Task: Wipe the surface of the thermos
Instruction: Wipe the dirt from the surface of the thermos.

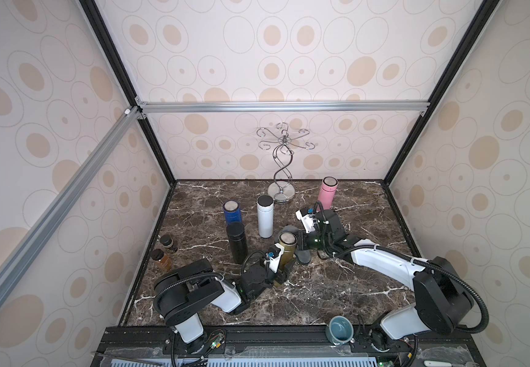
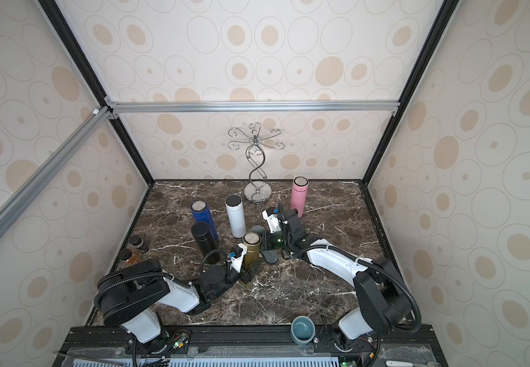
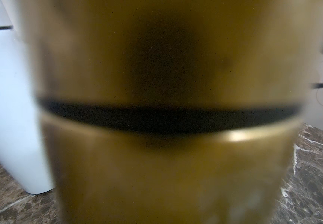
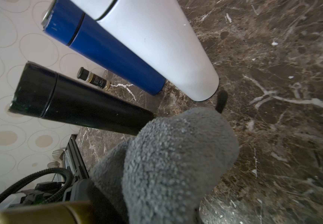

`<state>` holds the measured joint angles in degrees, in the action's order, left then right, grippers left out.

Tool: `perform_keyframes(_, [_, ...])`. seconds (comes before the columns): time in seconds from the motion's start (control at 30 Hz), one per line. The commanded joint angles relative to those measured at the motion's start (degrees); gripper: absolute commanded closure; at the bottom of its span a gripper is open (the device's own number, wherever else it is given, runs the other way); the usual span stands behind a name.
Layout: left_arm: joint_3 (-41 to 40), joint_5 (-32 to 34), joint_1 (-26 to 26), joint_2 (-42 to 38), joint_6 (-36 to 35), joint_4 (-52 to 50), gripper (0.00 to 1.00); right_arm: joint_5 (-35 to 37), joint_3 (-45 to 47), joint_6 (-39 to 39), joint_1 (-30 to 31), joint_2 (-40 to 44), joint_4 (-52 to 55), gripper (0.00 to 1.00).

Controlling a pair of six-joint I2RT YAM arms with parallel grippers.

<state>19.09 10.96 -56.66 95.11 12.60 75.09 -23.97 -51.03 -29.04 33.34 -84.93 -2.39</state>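
Clamping capped gold thermos (image 1: 286,254) low down w/ L gripper (image 1: 281,277); pinching grey cloth (image 4: 166,155) w/ R gripper (image 1: 301,244) beside cap; amber liquid in jar (image 1: 161,258)

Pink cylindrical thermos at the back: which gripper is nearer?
Right. The right gripper, shut on a grey fleecy cloth, sits in front of the pink cylindrical thermos; the left gripper is farther forward, clamping the gold metal thermos low down.
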Motion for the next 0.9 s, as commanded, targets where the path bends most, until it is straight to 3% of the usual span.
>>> perform_keyframes(0.0, [-0.19,0.63,0.24,-2.69,-0.29,3.56,1.00,8.01,-1.80,-0.29,-1.29,1.58,3.37,1.00])
perform_keyframes(0.23, [-0.44,0.38,0.24,-3.90,-0.18,4.05,1.00,10.91,-0.45,-2.80,-3.55,4.10,3.52,1.00])
perform_keyframes(0.47, [1.73,-3.11,0.49,-4.69,1.76,2.34,1.00,8.60,1.74,-1.77,-4.16,12.17,7.13,1.00])
perform_keyframes(0.67, [3.07,-11.62,1.53,-5.52,4.41,2.82,1.00,-6.29,7.64,-4.37,-8.47,13.22,0.44,1.00])
perform_keyframes(0.87, [2.87,-20.22,3.39,-2.93,6.59,7.72,1.00,-22.23,11.61,-11.40,-9.65,8.25,-17.23,1.00])
